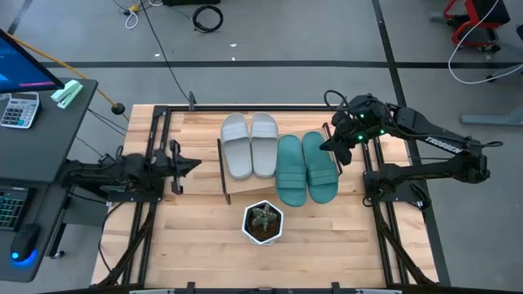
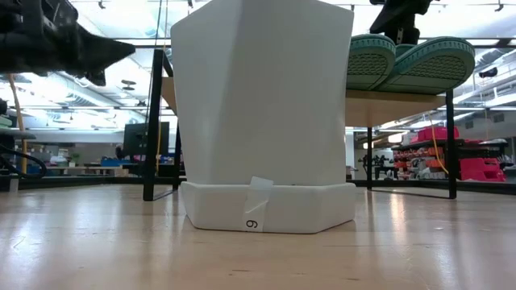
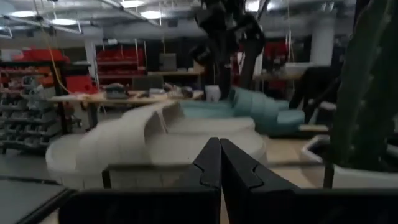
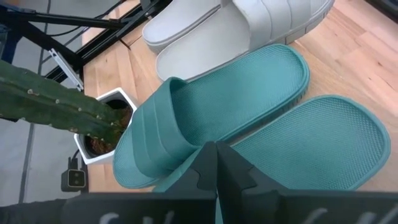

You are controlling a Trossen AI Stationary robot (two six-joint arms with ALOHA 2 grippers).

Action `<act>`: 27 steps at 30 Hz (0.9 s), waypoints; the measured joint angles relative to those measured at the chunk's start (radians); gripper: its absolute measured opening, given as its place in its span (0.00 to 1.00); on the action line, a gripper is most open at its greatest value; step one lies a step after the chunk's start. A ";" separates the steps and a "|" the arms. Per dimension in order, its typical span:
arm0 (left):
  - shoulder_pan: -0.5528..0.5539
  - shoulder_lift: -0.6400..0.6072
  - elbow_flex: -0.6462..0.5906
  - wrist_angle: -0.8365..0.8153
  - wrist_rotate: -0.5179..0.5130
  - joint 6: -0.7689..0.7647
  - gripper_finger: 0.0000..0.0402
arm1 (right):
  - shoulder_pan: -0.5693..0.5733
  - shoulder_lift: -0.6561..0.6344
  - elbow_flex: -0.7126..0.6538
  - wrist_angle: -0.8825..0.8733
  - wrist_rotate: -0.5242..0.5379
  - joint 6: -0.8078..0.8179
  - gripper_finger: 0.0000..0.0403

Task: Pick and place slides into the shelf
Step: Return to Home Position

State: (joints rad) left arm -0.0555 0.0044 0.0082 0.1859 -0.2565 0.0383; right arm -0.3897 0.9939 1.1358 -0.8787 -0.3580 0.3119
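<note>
The light grey pair of slides [image 1: 251,145] and the teal pair [image 1: 306,167] lie side by side, soles down, on the low shelf [image 1: 241,189]. My right gripper [image 1: 337,149] is shut and hovers over the teal slides [image 4: 217,112] near the right one's outer edge; it holds nothing. In the low view it stands above the teal soles [image 2: 411,60]. My left gripper [image 1: 193,166] is shut and empty, left of the shelf, pointing at the grey slides [image 3: 155,137].
A white hexagonal pot [image 1: 263,222] with a cactus stands on the table just in front of the shelf and fills the middle of the low view [image 2: 262,121]. Bare tabletop lies near the front edge and on both sides. A desk with a keyboard stands at the far left.
</note>
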 joint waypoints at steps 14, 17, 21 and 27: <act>0.000 0.001 0.001 -0.154 0.146 -0.071 0.02 | 0.000 -0.012 0.000 -0.012 0.005 0.036 0.00; 0.000 0.001 0.001 -0.158 0.158 -0.126 0.01 | 0.000 -0.049 0.000 -0.053 0.012 0.045 0.00; 0.000 0.001 0.001 -0.158 0.156 -0.171 0.02 | 0.000 -0.123 0.000 -0.117 0.057 0.049 0.00; 0.000 0.001 0.000 -0.149 0.108 -0.239 0.11 | 0.000 -0.240 -0.022 -0.119 0.092 0.051 0.00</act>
State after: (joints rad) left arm -0.0555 0.0056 0.0078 0.0373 -0.1485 -0.2011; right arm -0.3897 0.7536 1.1134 -0.9981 -0.2656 0.3630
